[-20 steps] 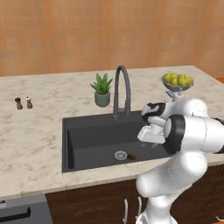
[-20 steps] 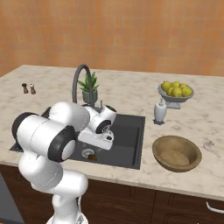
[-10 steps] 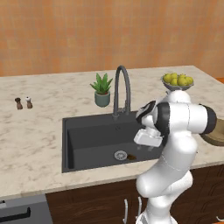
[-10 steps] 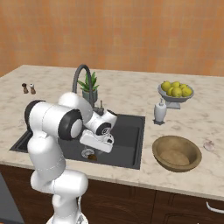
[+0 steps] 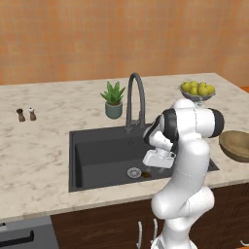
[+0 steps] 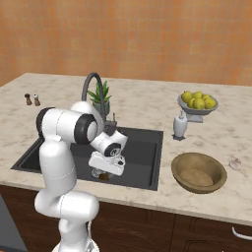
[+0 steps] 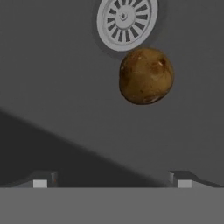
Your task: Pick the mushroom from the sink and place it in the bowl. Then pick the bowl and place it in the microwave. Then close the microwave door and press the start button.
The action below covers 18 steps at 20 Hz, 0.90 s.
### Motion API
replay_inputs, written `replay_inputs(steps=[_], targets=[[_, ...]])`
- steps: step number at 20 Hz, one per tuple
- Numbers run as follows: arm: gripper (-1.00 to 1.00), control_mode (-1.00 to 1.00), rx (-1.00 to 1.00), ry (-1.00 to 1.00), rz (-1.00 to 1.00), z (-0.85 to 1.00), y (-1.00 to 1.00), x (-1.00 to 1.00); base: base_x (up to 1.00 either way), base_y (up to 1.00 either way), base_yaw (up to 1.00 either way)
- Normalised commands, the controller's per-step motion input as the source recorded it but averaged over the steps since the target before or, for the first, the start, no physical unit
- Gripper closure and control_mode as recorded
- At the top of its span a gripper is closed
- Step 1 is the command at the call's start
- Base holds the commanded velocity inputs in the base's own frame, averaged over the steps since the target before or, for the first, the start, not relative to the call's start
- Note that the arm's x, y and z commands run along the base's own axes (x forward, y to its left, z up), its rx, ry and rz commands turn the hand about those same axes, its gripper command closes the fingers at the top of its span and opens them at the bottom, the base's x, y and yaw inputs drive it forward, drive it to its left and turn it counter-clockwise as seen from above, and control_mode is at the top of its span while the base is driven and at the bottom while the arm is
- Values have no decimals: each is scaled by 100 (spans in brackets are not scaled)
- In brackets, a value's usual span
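Observation:
The mushroom (image 7: 145, 75) is a small brown lump on the dark sink floor, right beside the round silver drain (image 7: 126, 21); it also peeks out at the hand's edge (image 5: 146, 174) (image 6: 104, 175). My gripper (image 7: 112, 181) hangs above it, open, with nothing between the fingertips (image 7: 40, 182). The hand (image 5: 158, 158) (image 6: 107, 164) is lowered over the sink (image 5: 97, 151) (image 6: 140, 150). The tan wooden bowl (image 6: 199, 172) (image 5: 237, 145) stands on the counter to the right of the sink. The microwave and its door are out of view.
A tall arched faucet (image 5: 137, 99) (image 6: 91, 91) and a potted plant (image 5: 114, 99) stand behind the sink. A footed bowl of yellow-green fruit (image 6: 198, 103), a white soap bottle (image 6: 180, 126) and a small pale item (image 6: 235, 164) are at the right; two shakers (image 5: 26, 114) at the left.
The arm has folded in, elbow swinging back over the base, and the hand has come lower over the sink near the drain. The gripper stays open.

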Motion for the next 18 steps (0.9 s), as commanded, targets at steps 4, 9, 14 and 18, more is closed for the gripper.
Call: replay_inputs(steps=[4, 9, 14, 18], targets=[[-100, -100, 0, -6, 0, -18, 1, 27, 0, 0, 0], [-100, -100, 0, -10, 0, -21, 6, 26, 0, 0, 0], [-100, -100, 0, -4, 0, -30, 3, 22, 0, 0, 0], [-100, -100, 0, 0, 0, -27, 0, 26, 0, 0, 0]])
